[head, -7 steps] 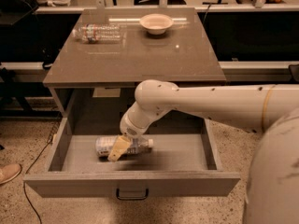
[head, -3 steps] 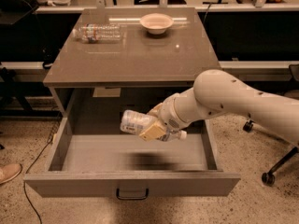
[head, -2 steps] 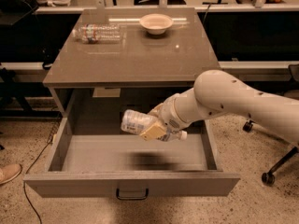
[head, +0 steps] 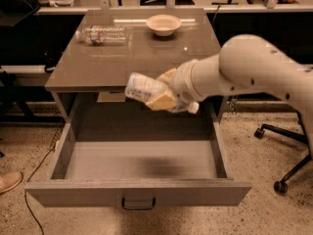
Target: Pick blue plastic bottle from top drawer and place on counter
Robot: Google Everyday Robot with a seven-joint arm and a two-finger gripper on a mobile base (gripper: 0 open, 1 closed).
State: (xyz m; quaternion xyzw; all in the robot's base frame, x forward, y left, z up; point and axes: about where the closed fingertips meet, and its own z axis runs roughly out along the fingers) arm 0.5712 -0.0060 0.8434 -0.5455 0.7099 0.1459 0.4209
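We note the gripper [head: 162, 89] in the air above the open top drawer [head: 137, 192], its fingers closed round the middle of the blue plastic bottle [head: 142, 87]. The bottle lies tilted, close to level, with its wider end out past the fingers and what looks like its white cap [head: 194, 107] low beside the wrist. It touches nothing but the fingers. The drawer floor under the gripper is bare, with only a shadow on it. The counter [head: 146, 58] begins just behind the gripper and, as we read it, at about the same height, so its near edge is the thing to mind. We judge the pick done and the carry to the counter in hand. We would raise the bottle a little more before moving back, so that its underside clears the edge, then travel over the bare stretch directly behind the gripper. Well behind the gripper and toward the view's left lies a clear ribbed bottle [head: 102, 35], and straight behind, farther still, sits a small bowl [head: 163, 24]; we would stop short of both. The fingers should part only once the bottle rests on the top. A round bottle on a glossy surface may roll, so it belongs well in from the edge.
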